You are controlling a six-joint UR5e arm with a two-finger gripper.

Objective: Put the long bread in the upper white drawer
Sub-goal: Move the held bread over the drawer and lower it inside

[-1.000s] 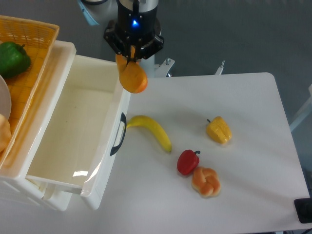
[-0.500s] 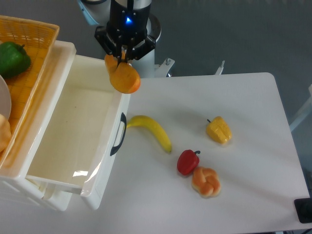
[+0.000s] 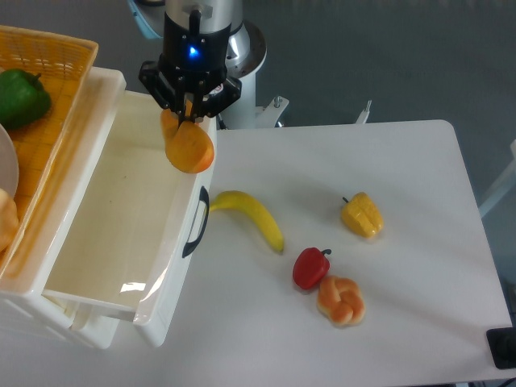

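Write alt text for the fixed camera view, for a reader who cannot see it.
A robot gripper holds the long bread end-down over the right edge of the open, empty upper white drawer. On the white table to the right lie a banana, a yellow pepper, a red pepper and a knotted bun.

My gripper [image 3: 188, 107] holds the long bread [image 3: 187, 146] end-on above the right wall of the upper white drawer [image 3: 121, 218], at its far end. A banana [image 3: 248, 215] lies just right of the drawer's handle.
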